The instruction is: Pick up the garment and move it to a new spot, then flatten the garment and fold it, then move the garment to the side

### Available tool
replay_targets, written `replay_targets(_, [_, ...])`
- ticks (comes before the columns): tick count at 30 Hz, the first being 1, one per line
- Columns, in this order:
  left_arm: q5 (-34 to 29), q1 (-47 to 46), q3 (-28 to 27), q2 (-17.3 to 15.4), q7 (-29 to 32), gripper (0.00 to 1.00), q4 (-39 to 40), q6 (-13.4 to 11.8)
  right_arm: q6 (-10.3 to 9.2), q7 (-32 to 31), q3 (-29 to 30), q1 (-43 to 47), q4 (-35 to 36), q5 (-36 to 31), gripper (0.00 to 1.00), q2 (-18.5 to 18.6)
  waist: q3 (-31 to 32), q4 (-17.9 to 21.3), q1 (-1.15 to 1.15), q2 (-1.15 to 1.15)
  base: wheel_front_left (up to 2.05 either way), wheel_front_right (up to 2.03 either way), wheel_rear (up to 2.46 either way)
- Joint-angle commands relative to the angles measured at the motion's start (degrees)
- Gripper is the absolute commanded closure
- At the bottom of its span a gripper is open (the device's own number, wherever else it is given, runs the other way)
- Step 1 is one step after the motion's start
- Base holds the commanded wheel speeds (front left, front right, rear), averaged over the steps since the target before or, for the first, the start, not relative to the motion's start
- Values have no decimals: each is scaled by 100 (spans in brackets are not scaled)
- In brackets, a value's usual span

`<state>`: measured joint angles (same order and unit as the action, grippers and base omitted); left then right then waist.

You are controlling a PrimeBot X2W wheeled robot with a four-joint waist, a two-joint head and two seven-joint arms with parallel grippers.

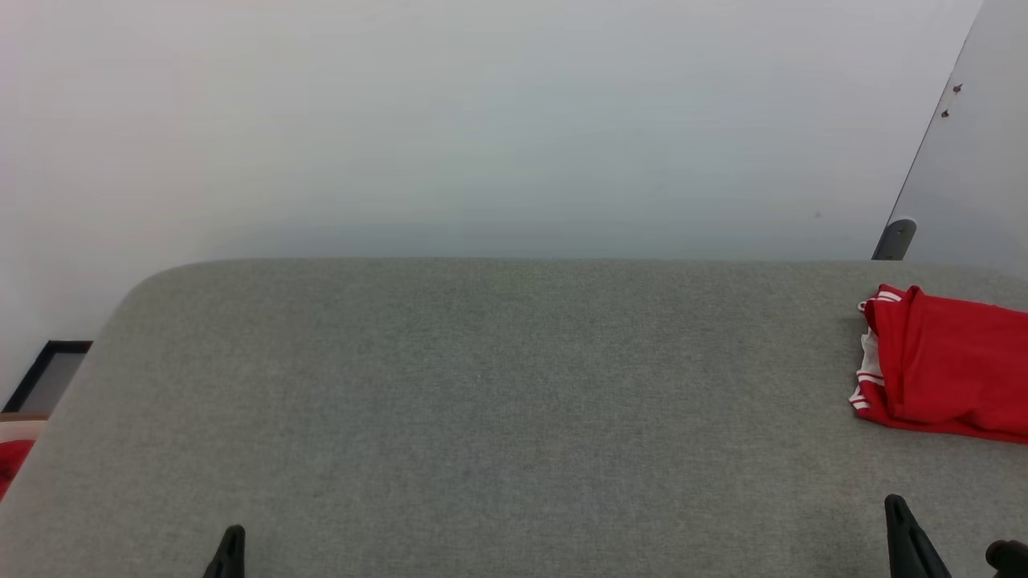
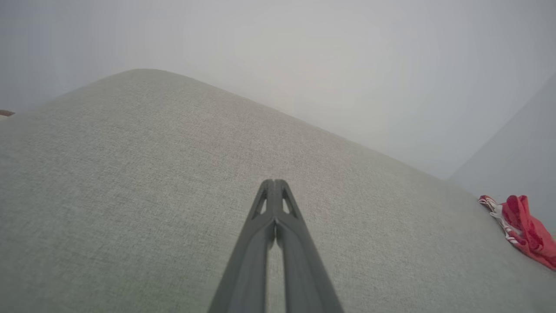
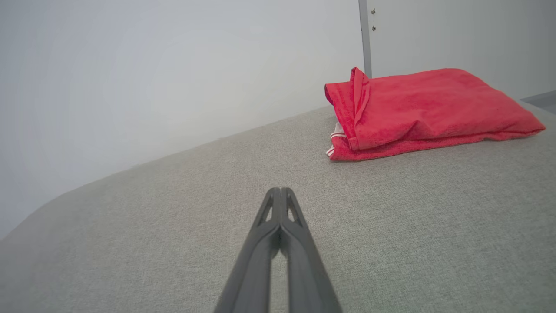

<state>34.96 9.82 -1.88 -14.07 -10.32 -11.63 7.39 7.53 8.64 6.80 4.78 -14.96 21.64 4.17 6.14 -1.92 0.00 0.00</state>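
The garment (image 1: 948,365) lies folded at the right end of the surface (image 1: 482,385), as a compact red packet with a little white striped trim showing at the side that faces the middle of the surface. The left claw (image 2: 274,182) and the right claw (image 3: 281,190) are both pressed together and hold nothing. They hang low over the near part of the surface, the right one nearer to the right end but clearly apart from the cloth.

In my judgement the fold and the move to the side are done, so you only need to finish cleanly. One folded edge stands up a little on the side toward the middle. If you correct it, press it down from above with the right claw closed and do not pinch, because pinching may open the layers. I cannot tell how close the packet is to the right edge of the surface, so do not push it further that way.
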Motion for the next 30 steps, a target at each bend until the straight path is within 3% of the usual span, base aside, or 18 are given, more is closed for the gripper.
replay_targets(1, [192,-176,-54,-24,38,100,72,3,-1,-34,-8,-192,101,241,100,8,-8,3,0,0,0,0,0])
replay_targets(30, [2288,-734,-215,405,664,100,-42,7,-3,-591,-23,-549,115,2823,100,-41,-177,54,0,0,0,0,0])
